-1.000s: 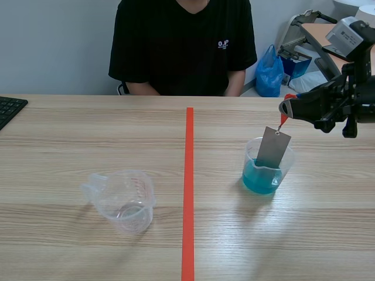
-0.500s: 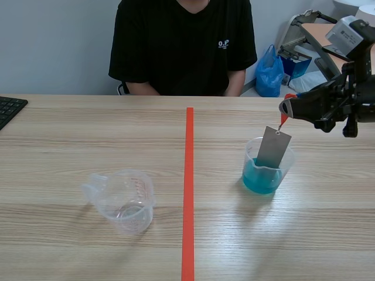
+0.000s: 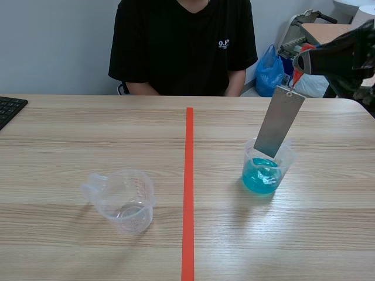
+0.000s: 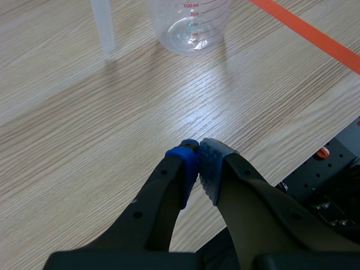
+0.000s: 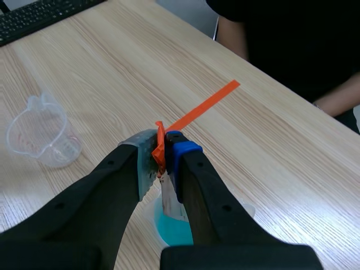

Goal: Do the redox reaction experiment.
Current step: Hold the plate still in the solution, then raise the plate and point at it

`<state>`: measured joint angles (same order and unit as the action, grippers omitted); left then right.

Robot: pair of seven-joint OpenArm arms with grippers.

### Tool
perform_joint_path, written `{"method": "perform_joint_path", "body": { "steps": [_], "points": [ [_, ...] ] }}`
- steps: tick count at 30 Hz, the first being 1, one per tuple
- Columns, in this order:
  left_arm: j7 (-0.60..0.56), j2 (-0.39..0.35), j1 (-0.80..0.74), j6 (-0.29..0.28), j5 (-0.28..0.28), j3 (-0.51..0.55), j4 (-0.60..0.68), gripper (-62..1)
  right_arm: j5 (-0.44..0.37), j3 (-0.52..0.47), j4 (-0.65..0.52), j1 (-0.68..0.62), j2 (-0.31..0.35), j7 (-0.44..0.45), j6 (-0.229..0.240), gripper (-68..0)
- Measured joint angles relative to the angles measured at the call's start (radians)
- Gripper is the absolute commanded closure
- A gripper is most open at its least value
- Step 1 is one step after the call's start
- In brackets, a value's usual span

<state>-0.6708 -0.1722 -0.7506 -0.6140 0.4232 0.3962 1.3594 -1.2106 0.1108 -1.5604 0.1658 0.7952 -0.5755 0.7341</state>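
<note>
Upper right, right gripper [image 3: 301, 60] pinches the orange-red tab [image 5: 158, 144] so the flat grey metal strip [image 3: 280, 122] hangs into the clear beaker of blue liquid [image 3: 261, 177]; left gripper [image 4: 198, 162] closed, empty.

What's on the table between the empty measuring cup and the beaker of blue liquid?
Only the orange-red tape line on the bare table, seen in the scene view; the measuring cup and beaker sit either side.
</note>
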Motion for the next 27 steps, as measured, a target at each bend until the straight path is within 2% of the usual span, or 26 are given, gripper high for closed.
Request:
{"method": "perform_joint_path", "body": {
  "steps": [8, 18, 21, 24, 27],
  "points": [
    [0.000, 0.000, 0.000, 0.000, 0.000, 0.000, 0.000, -3.6, -0.111, -0.071, -0.070, 0.000, 0.051, -0.057, 0.000, -1.5],
    [0.000, -0.019, 0.000, 0.000, -0.002, 0.000, 0.000, -3.6, -0.205, -0.140, -0.109, 0.000, 0.064, -0.137, 0.000, -1.5],
    [0.001, -0.036, 0.002, 0.000, -0.012, 0.000, 0.000, -3.6, -0.220, -0.165, -0.115, 0.000, 0.064, -0.167, 0.000, -1.5],
    [0.003, -0.064, 0.006, -0.007, -0.062, 0.000, 0.000, -3.6, -0.240, -0.177, -0.116, 0.000, 0.064, -0.179, 0.000, -1.5],
    [0.008, -0.093, 0.024, -0.013, -0.070, 0.000, 0.000, -3.6, -0.242, -0.177, -0.116, 0.000, 0.064, -0.189, 0.000, -1.5]
  ]
}}
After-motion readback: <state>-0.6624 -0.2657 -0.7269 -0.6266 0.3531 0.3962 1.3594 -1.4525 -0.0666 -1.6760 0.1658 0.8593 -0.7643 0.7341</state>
